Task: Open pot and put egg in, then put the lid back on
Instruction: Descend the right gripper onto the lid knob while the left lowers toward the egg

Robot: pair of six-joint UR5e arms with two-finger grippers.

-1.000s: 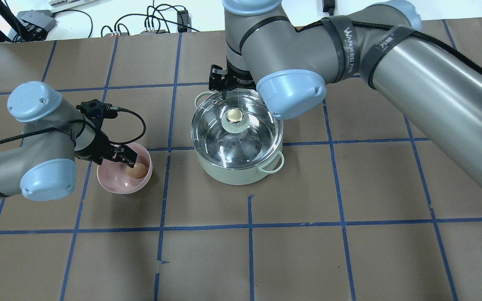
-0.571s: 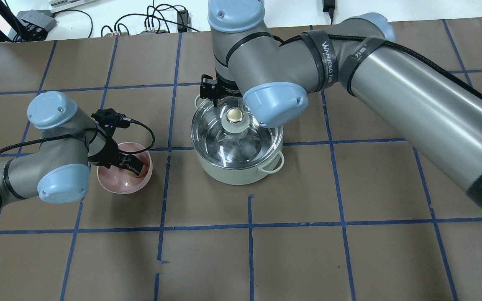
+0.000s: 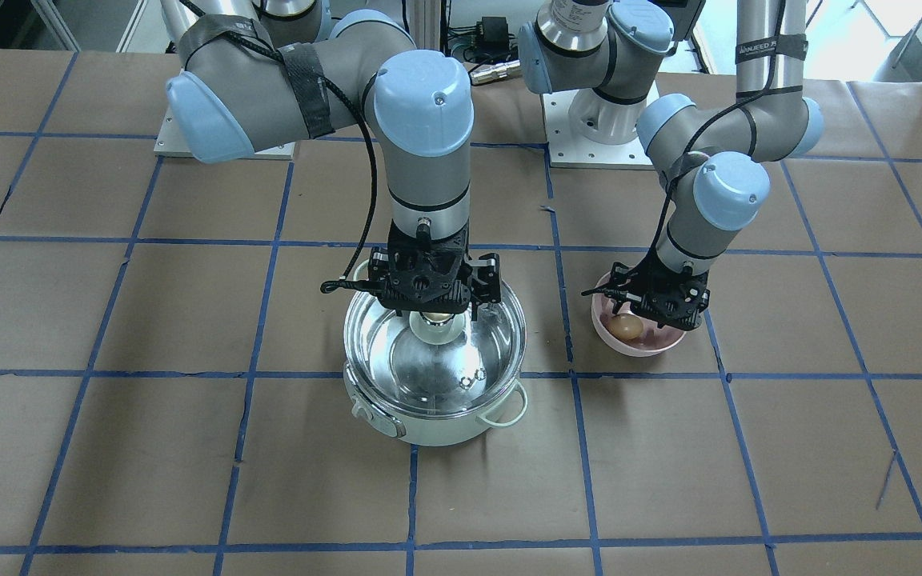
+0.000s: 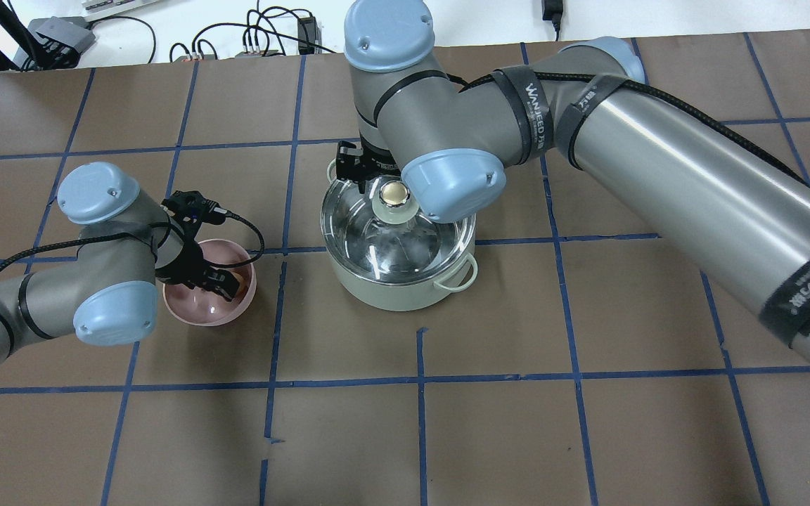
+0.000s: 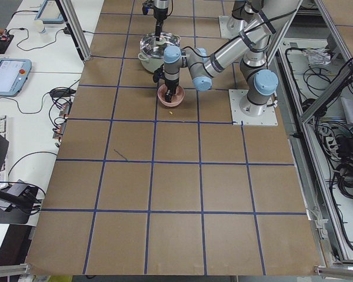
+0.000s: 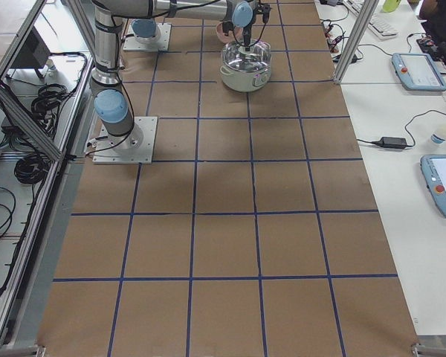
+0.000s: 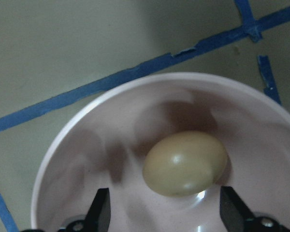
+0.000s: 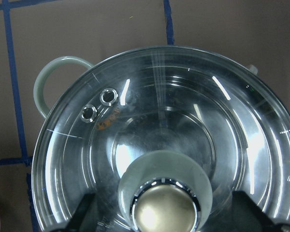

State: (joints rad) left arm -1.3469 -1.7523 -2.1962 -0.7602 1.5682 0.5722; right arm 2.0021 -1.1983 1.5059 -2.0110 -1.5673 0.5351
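My left pincer (image 7: 164,215) is down inside the pink bowl (image 7: 87,145), with its two fingers (image 7: 102,215) spread wide. The egg (image 7: 185,163) lies on the bowl's floor just ahead of the fingertips, within the gap between them and offset toward one finger. I see no contact between either finger and the shell, so nothing is held. The bowl stands on the desk (image 4: 517,422), directly beneath this pincer.

My right pincer (image 8: 166,217) hangs straight above the pot (image 4: 398,292), and it is also spread apart. Its fingers (image 8: 79,217) stand one to each side of the metallic knob (image 8: 166,210), which sits under the pincer's middle on its pale mint base. From the wrist camera there is space between each finger and that base, so the knob is straddled but not gripped. The glass lid (image 8: 183,116) is seated on the pot's rim, below the pincer. Its two vent holes (image 8: 99,105) lie out ahead of the fingers, and one loop handle (image 8: 53,82) of the pot shows beyond them.

The pot stands off to the side of the left pincer, apart from the bowl, with bare desk between them.
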